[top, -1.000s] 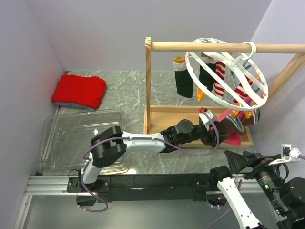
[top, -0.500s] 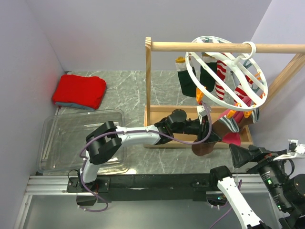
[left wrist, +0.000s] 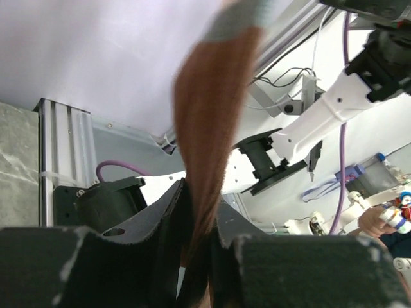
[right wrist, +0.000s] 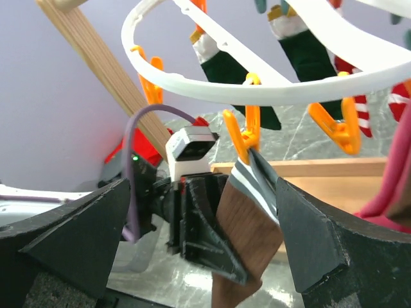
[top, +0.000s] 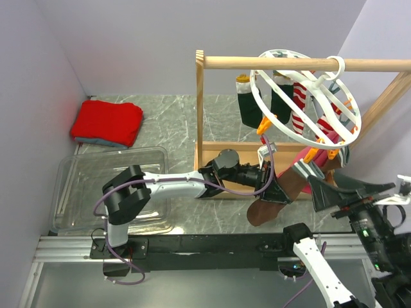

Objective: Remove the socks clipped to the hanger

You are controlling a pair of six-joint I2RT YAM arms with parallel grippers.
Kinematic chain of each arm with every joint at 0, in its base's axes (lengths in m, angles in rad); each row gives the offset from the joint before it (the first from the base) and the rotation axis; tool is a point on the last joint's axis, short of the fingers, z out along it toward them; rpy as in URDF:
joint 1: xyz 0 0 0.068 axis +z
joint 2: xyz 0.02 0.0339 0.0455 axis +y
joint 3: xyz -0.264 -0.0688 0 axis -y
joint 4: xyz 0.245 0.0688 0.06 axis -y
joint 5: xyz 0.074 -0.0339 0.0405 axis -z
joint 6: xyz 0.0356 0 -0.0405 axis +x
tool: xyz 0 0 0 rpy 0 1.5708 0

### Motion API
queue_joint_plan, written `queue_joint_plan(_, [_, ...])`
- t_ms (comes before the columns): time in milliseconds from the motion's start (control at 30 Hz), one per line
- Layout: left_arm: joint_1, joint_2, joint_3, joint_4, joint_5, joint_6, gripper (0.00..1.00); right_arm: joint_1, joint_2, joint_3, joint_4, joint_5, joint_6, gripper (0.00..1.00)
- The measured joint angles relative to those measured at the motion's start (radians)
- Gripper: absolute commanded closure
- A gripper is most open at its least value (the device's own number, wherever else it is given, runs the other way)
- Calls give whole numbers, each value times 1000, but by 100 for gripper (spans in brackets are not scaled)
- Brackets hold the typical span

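The white ring hanger (top: 260, 102) hangs by its hook from the wooden rail. Dark green socks (top: 247, 110) and red-and-white striped socks (top: 298, 109) dangle from its clips. A brown sock (right wrist: 250, 224) with a grey-and-white cuff is held by an orange clip (right wrist: 247, 131) at the ring's near side. My left gripper (top: 273, 189) is shut on this sock's brown part (left wrist: 209, 128), and the fabric is pinched between its jaws. The sock's end (top: 263, 212) droops below the gripper. My right gripper (top: 350, 190) is open just right of the sock, with nothing in it.
The wooden rail frame (top: 270, 62) stands on its base board (top: 218, 154) behind the grippers. A pink cloth (right wrist: 392, 179) hangs at the right. A clear plastic bin (top: 96, 186) sits at the near left, and a folded red cloth (top: 107, 123) lies behind it.
My left gripper went from open to shut on the brown sock and drew it toward the near edge. The right gripper rose and shifted slightly back toward the rail, still open.
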Motion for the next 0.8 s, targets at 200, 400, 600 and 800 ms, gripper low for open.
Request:
queue_joint_plan(200, [0, -93, 7, -169, -25, 81, 90, -6, 49, -222, 131, -14, 10, 0])
queue_joint_plan(400, [0, -148, 44, -307, -66, 166, 99, -8, 79, -392, 185, -12, 17, 0])
queue_joint_plan(600, [0, -149, 49, -387, -72, 203, 99, -8, 20, -370, 253, 3, 19, 0])
queue_joint_plan(800, [0, -150, 49, -417, -68, 208, 98, -8, 17, -323, 299, 8, 17, 0])
